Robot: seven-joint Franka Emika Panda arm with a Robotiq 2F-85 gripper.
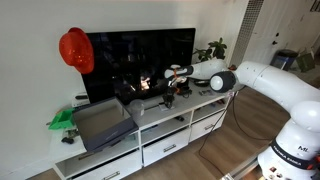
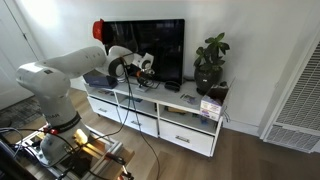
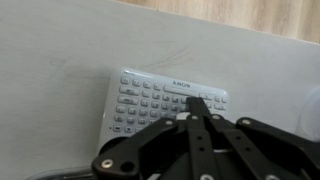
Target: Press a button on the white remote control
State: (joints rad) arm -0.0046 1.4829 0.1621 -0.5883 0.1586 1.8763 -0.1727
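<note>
In an exterior view the arm reaches over the worktop before the TV. In an exterior view its claw hangs low. In the wrist view the claw is pressed together, its tip on the white remote control lying flat on the worktop.

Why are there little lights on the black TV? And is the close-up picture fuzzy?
In an exterior view the black TV mirrors bright spots: glare. In the wrist view the white remote control looks soft, key labels unreadable; the fingers up close blur too.
</note>
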